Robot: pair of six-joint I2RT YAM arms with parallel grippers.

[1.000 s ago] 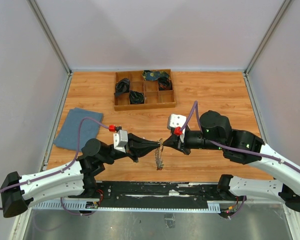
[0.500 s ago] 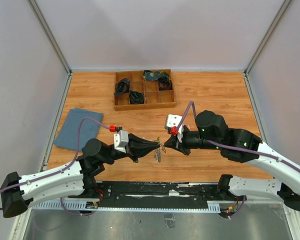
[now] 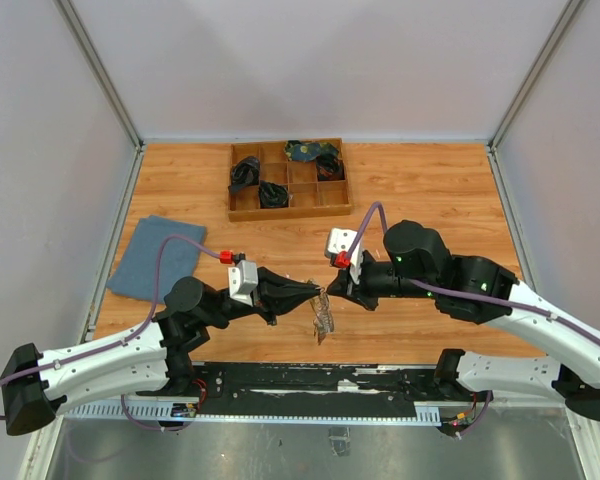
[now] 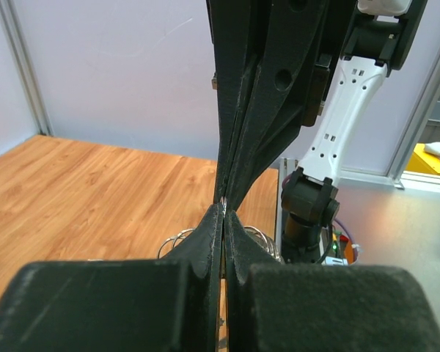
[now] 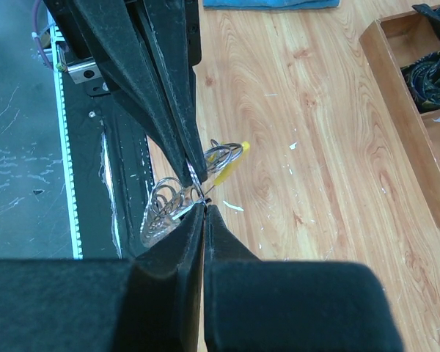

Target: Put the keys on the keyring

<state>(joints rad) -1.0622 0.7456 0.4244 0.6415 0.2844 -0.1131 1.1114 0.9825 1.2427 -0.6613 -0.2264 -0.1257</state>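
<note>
My two grippers meet tip to tip above the table's near middle. My left gripper (image 3: 315, 292) is shut on the keyring (image 5: 221, 156), a thin wire loop with a short yellow piece (image 5: 229, 165). My right gripper (image 3: 330, 291) is shut on a thin silvery key (image 5: 177, 211) right at the ring. The keys (image 3: 323, 318) hang as a silvery bunch just below both tips. In the left wrist view my left gripper (image 4: 224, 211) shows only wire loops (image 4: 174, 240) beside its closed fingers. In the right wrist view my right gripper (image 5: 204, 208) touches the left fingers (image 5: 169, 110).
A wooden compartment tray (image 3: 242, 212) with dark items stands at the back middle. A blue cloth (image 3: 150, 257) lies at the left. The black base rail (image 3: 310, 385) runs along the near edge, right below the hanging keys.
My right arm has shifted left toward the left gripper. The ring has turned and the key bunch has swung a little lower. The left arm has stayed nearly still.
</note>
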